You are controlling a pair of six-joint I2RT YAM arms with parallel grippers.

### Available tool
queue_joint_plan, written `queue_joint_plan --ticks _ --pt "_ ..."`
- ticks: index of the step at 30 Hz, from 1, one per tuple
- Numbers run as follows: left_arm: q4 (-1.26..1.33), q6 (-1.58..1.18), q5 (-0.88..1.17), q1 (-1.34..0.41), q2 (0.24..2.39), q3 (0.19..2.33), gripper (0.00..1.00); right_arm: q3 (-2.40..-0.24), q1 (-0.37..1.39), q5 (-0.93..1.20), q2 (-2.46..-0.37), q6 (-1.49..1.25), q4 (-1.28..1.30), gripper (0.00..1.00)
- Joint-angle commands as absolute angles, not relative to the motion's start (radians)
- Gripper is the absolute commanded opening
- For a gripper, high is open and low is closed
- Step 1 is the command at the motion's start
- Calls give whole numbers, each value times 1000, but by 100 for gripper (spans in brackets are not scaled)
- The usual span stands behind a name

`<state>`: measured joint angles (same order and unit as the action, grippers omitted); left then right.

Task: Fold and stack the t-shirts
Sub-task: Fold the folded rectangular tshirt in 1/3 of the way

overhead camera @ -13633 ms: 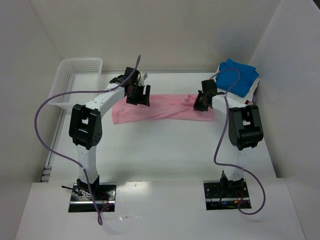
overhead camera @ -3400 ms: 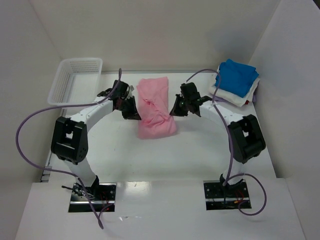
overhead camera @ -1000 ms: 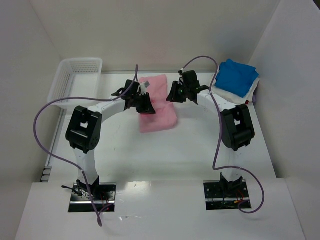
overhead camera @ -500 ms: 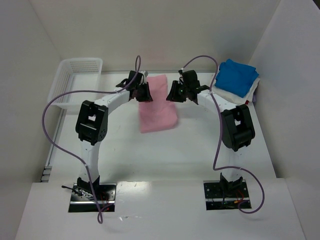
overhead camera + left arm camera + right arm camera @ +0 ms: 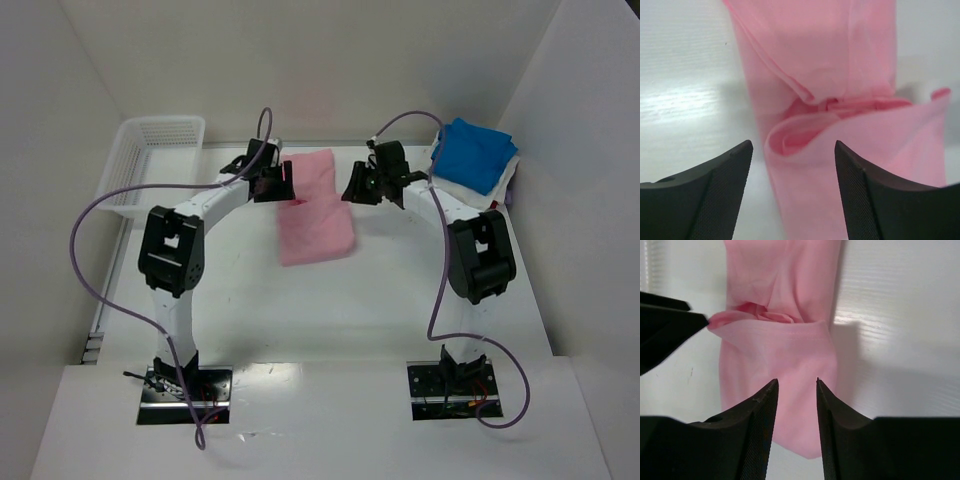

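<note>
Trouble is mostly sitting in the middle fold. The light pink t-shirt [image 5: 315, 205] is lying mid-table [image 5: 350, 300] as a long folded strip, right between the two arms. One half is resting doubled over the other with a puffy, gaping lip on the left side, and there's a scrunched knot of cloth where the layers are meeting. The left gripper [image 5: 792, 150] is hanging just off the shirt's left edge with its jaws spread wide and nothing in them. The right gripper [image 5: 796, 385] is hovering by the right edge with its fingers only a little apart, and it isn't holding anything either. With nothing pinning that lip down, I'm guessing the fold is at risk of relaxing open on its own. If either arm is going in for another fold or a lift, a pinch catching only the top layer would probably be peeling the bundle apart instead of carrying it. That lump in the middle is also looking like a wobbly base for stacking. The blue t-shirt [image 5: 475, 152] is sitting on the white t-shirt [image 5: 506, 178] in the far right corner. The right arm is reaching just beside that pile, so a careless swing could be shoving it crooked.
</note>
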<state>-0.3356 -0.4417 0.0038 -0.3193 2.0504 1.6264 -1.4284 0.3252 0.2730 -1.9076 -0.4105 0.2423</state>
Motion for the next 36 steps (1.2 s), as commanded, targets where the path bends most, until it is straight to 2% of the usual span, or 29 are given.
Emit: queue_joint_plan --ticks 1,5,10,13,14,15,17,19,21,25,30,36 --pt "-305 -417 35 -313 1847 1557 77 -1390 316 284 -1827 -365 230 44" --pt "-345 -439 147 -313 1750 1444 83 -1326 316 298 -1817 -365 271 62" --pt "-314 -521 251 -345 1700 1249 84 -1192 316 359 -1752 -385 242 64" --pt "-276 -558 308 -367 1689 1177 83 -1148 316 393 -1738 -399 221 57" --pt "-260 -563 318 -367 1684 1172 80 -1150 316 398 -1738 -399 216 51" --pt "-249 -563 327 -367 1684 1167 75 -1159 316 402 -1743 -399 216 44" --pt "-235 -563 325 -367 1694 1182 57 -1195 316 402 -1755 -399 207 31" --pt "-235 -552 321 -367 1730 1232 46 -1244 316 420 -1775 -399 207 13" --pt "-227 -552 321 -367 1772 1285 33 -1308 316 449 -1796 -419 207 7" --pt "-187 -563 349 -367 1888 1375 24 -1377 316 509 -1832 -457 175 7" --pt "-146 -581 365 -343 1998 1457 18 -1396 316 566 -1925 -479 133 7" --pt "-137 -581 277 -304 2062 1483 16 -1443 316 569 -2057 -459 133 7"
